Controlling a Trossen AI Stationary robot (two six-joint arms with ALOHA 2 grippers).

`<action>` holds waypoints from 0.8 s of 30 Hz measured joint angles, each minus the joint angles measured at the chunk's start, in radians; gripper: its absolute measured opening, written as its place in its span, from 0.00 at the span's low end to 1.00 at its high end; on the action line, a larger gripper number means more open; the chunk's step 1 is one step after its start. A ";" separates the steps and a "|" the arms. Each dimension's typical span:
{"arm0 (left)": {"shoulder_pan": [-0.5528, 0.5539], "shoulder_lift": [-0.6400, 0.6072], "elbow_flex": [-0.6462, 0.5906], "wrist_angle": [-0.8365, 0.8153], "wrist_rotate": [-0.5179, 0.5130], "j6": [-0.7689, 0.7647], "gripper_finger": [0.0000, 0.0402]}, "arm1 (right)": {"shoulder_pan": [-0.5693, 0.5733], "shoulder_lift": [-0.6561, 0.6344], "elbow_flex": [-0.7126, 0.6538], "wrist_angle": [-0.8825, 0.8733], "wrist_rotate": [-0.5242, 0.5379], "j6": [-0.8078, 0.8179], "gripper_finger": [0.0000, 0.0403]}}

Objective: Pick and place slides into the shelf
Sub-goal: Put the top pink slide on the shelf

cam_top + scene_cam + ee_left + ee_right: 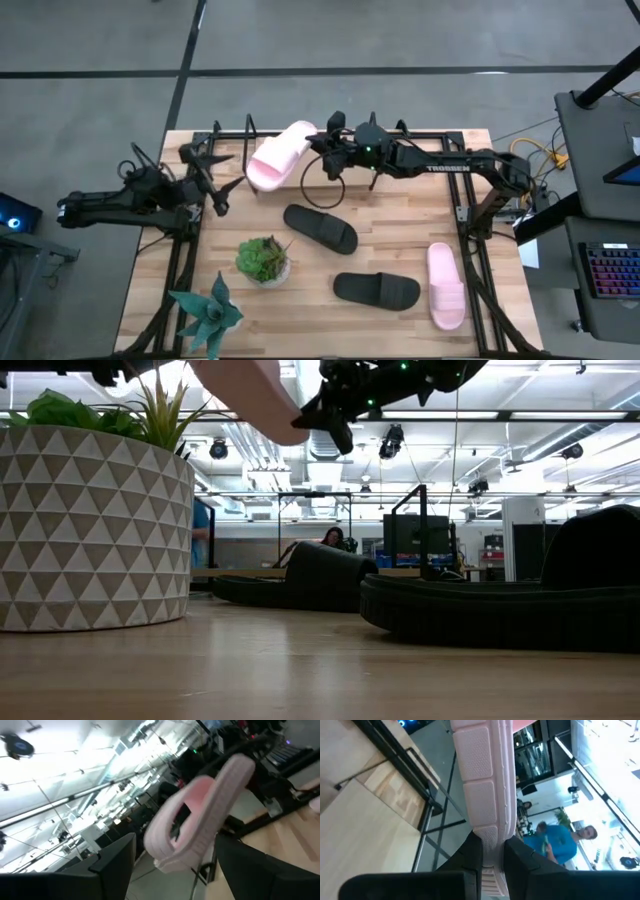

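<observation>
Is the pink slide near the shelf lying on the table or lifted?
Lifted: the right tool pinches the pink slide, which hangs above the table in the low view.

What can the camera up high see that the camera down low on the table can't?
Only the high view shows the second pink slide lying on the table, the waiting left gripper, open, and the blue-green plant. Only the low view shows the room behind, with ceiling lights. Both show the right gripper shut on a pink slide, held in the air, plus black slides.
</observation>
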 joint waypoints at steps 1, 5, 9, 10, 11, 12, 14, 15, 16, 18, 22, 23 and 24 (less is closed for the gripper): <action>0.000 0.000 0.000 0.002 -0.001 0.000 0.64 | -0.008 -0.001 0.000 -0.012 -0.002 0.000 0.10; 0.000 0.020 0.000 -0.006 0.000 0.001 0.64 | -0.036 -0.002 -0.002 -0.074 -0.004 0.012 0.10; -0.005 0.061 0.005 -0.007 0.002 0.009 0.64 | -0.062 -0.002 -0.003 -0.089 -0.003 0.021 0.10; -0.009 0.077 0.008 -0.005 0.002 0.019 0.64 | -0.069 -0.002 -0.003 -0.088 -0.003 0.021 0.10; -0.013 0.094 0.012 -0.004 0.001 0.026 0.64 | -0.076 -0.002 -0.003 -0.087 -0.003 0.021 0.10; -0.017 0.113 0.018 -0.005 -0.005 0.032 0.64 | -0.083 -0.002 -0.002 -0.090 -0.003 0.023 0.10; -0.025 0.148 0.033 -0.006 -0.023 0.046 0.64 | -0.097 -0.002 0.000 -0.107 -0.005 0.027 0.10; -0.029 0.166 0.046 -0.006 -0.035 0.047 0.64 | -0.104 -0.002 0.000 -0.108 -0.005 0.027 0.10; -0.033 0.184 0.060 -0.005 -0.046 0.048 0.64 | -0.109 -0.002 0.001 -0.108 -0.005 0.027 0.10; -0.038 0.223 0.087 -0.005 -0.067 0.056 0.64 | -0.116 -0.002 0.001 -0.107 -0.004 0.028 0.10; -0.040 0.329 0.138 -0.006 -0.166 0.101 0.64 | -0.117 -0.002 0.000 -0.118 0.004 0.040 0.10; -0.040 0.353 0.152 -0.004 -0.202 0.109 0.64 | -0.117 -0.002 0.000 -0.126 0.002 0.040 0.10; -0.040 0.375 0.166 -0.003 -0.233 0.113 0.64 | -0.118 -0.002 0.000 -0.128 0.003 0.040 0.10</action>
